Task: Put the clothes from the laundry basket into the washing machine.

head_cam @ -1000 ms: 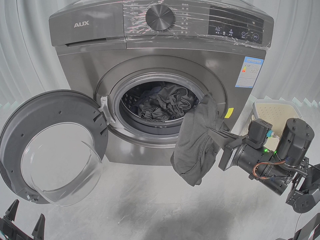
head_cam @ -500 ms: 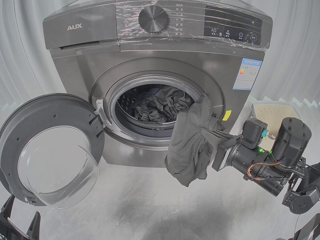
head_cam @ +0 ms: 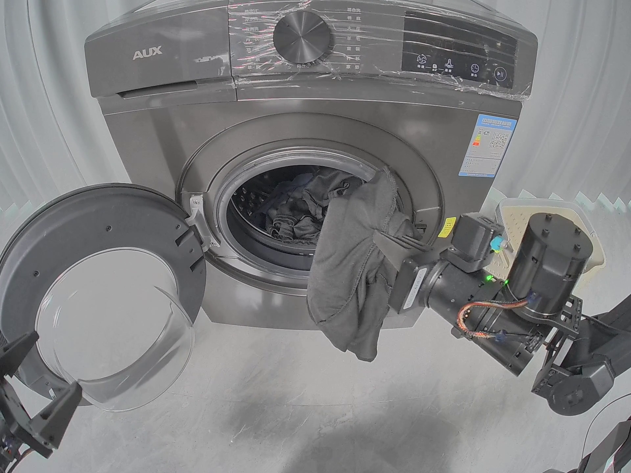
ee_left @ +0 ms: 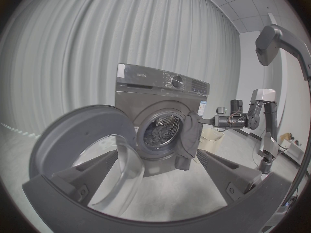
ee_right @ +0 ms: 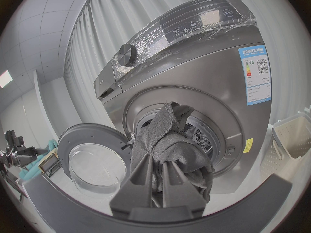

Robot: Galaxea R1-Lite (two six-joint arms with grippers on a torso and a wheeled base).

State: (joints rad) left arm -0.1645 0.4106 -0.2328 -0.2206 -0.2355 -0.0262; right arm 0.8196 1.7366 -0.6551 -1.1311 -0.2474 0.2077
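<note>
The grey washing machine (head_cam: 309,100) stands with its round door (head_cam: 98,284) swung open to the left. Dark clothes (head_cam: 296,205) lie inside the drum. My right gripper (head_cam: 388,239) is shut on a grey garment (head_cam: 348,270), which hangs in front of the right side of the drum opening, its top edge at the rim. In the right wrist view the two fingers (ee_right: 142,175) pinch the bunched garment (ee_right: 165,136). My left gripper (head_cam: 36,379) is open and low, near the bottom of the open door, holding nothing. The cream laundry basket (head_cam: 526,215) stands right of the machine, partly behind my right arm.
The door's bulging glass bowl (head_cam: 118,336) juts out toward my left gripper. Bare grey floor (head_cam: 263,402) lies in front of the machine. Pale curtains (head_cam: 46,100) hang behind and to both sides.
My right gripper has carried the grey garment left and slightly up, toward the drum opening. My left gripper has risen further into view. The head camera shifted slightly early on.
</note>
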